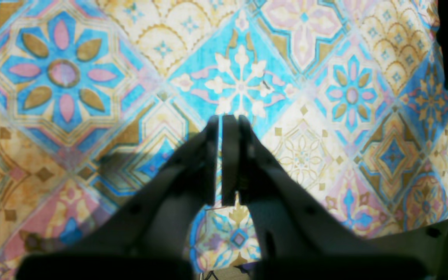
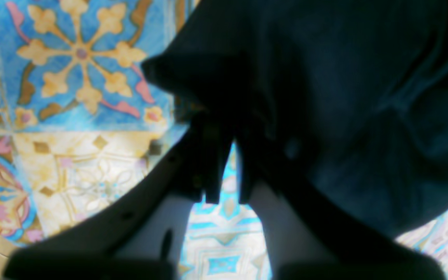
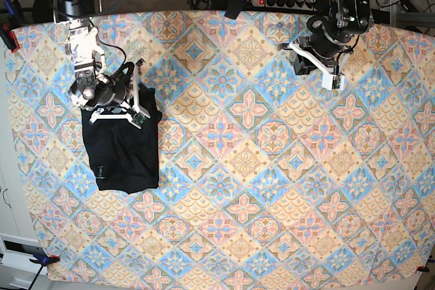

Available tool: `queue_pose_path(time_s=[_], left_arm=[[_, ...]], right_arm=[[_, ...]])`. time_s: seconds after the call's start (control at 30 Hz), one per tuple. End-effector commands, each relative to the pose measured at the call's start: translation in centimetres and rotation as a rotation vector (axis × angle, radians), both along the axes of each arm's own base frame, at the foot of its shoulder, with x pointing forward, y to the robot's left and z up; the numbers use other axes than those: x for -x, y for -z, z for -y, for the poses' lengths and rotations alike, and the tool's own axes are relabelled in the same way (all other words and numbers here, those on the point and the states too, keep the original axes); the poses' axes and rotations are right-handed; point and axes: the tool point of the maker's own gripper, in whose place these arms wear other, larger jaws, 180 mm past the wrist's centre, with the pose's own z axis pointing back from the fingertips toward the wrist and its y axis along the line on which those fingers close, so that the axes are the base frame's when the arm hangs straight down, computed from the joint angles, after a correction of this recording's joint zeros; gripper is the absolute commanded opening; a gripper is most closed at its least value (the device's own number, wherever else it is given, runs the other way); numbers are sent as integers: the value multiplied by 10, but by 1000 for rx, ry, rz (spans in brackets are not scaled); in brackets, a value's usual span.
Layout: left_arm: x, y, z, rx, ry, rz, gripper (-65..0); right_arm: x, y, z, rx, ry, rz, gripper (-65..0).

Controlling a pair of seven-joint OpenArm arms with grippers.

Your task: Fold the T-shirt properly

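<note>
Your right pincer (image 2: 224, 155) grips the T-shirt (image 3: 122, 151) at its top edge, jaws nearly closed on black cloth. Your left pincer (image 1: 221, 120) hovers well apart from the T-shirt, closed and empty above the patterned worktop (image 3: 272, 188).

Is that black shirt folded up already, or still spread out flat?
Folded. The T-shirt lies as a compact rectangle on the patterned tablecloth, no sleeves sticking out. The right gripper sits at its top edge.

From the right wrist view I can't make out where the right gripper's (image 2: 224, 128) fingers (image 2: 208, 155) end: their tips vanish into the T-shirt (image 2: 325, 97), itself blurred and cut off by the frame's top and right edges.
</note>
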Motion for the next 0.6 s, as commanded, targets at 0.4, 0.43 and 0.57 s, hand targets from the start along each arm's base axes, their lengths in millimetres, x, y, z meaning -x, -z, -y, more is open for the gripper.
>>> queue_pose_path(time_s=[0.4, 0.43, 0.57], left_arm=[[44, -31, -24, -73, -26, 10, -643], [52, -29, -31, -86, -41, -9, -644], [76, -25, -49, -121, -74, -60, -644]], right_arm=[[68, -29, 76, 87, 177, 42, -595], [74, -35, 85, 101, 199, 52, -595], [106, -43, 117, 155, 285, 37, -608]])
